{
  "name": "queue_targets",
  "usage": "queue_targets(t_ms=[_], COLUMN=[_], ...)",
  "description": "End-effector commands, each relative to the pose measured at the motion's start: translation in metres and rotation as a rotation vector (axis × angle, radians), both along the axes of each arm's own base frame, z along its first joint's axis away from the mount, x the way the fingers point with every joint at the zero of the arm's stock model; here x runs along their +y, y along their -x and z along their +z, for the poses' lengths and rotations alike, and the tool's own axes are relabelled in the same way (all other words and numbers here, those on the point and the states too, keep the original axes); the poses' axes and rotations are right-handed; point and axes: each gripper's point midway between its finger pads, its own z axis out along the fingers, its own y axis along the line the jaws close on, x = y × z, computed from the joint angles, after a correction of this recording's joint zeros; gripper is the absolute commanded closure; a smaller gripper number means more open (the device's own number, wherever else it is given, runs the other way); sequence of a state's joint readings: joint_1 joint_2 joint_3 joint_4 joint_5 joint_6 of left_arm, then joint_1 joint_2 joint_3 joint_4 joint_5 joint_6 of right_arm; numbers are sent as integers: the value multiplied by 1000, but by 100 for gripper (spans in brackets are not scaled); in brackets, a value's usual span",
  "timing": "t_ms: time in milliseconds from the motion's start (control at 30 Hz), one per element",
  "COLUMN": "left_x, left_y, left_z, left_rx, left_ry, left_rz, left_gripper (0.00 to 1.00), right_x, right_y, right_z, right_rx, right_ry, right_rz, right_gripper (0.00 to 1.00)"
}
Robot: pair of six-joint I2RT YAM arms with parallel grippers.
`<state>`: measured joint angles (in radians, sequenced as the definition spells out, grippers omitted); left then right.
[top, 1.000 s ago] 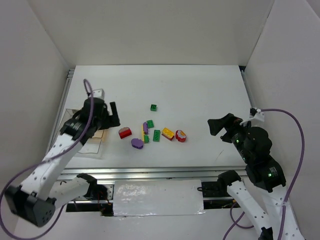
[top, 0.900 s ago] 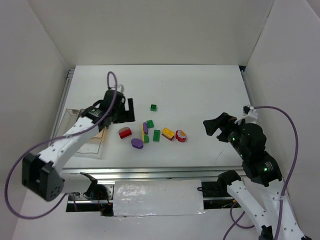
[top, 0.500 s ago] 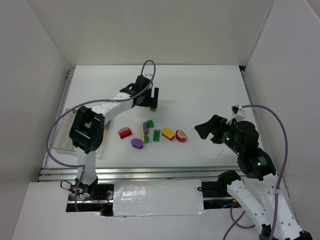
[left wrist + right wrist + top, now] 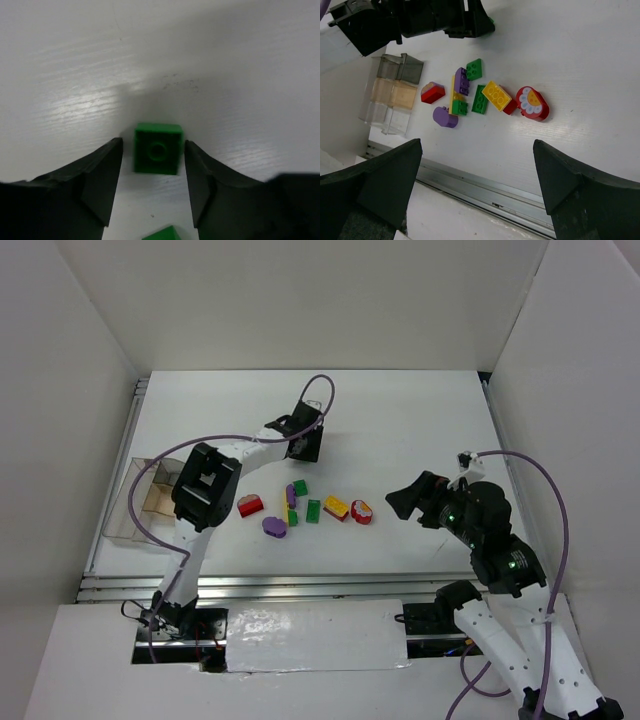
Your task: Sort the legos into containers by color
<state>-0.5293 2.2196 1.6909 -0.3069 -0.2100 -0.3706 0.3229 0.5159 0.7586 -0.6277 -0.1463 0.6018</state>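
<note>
The left claw (image 4: 152,145), spread, straddles the green brick (image 4: 158,150) about centrally on the glossy tabletop (image 4: 225,75), so closing should grip it squarely.

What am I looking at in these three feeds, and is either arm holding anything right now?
These are two robot arms bolted at the near edge of a white table. The top view looks down from above and behind them. The other two views come from a camera on each wrist, so the dark shapes at the bottom are that arm's own fingers.

The left end effector is stretched toward the far side. It is open, with a green square brick between its fingers, not yet gripped. The right end effector hovers open on the right, holding nothing.

The loose legos lie mid-table: green, yellow, purple and red pieces. The clear trays sit at the left edge, and I see no pieces in them.
</note>
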Motion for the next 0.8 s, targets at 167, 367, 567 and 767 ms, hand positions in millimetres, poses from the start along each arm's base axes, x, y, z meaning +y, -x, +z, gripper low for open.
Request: queue_targets(t_ms=[167, 367, 567, 767], left_x=[-1, 36, 132, 220], left_y=[-16, -4, 45, 85], left_z=[4, 82, 153, 151], left_rx=[-57, -202, -264, -199], left_ry=[-35, -68, -42, -70], left_rz=[12, 136, 433, 720], left_gripper=[90, 100, 100, 96], right_x=[4, 1, 7, 16], right_y=[-9, -10, -13, -12], right_z=[1, -1, -5, -8], right_rx=[-25, -28, -27, -17], right_ry=[5, 16, 1, -20], right_rz=[11, -4, 20, 60], right_gripper=[0, 0, 0, 1])
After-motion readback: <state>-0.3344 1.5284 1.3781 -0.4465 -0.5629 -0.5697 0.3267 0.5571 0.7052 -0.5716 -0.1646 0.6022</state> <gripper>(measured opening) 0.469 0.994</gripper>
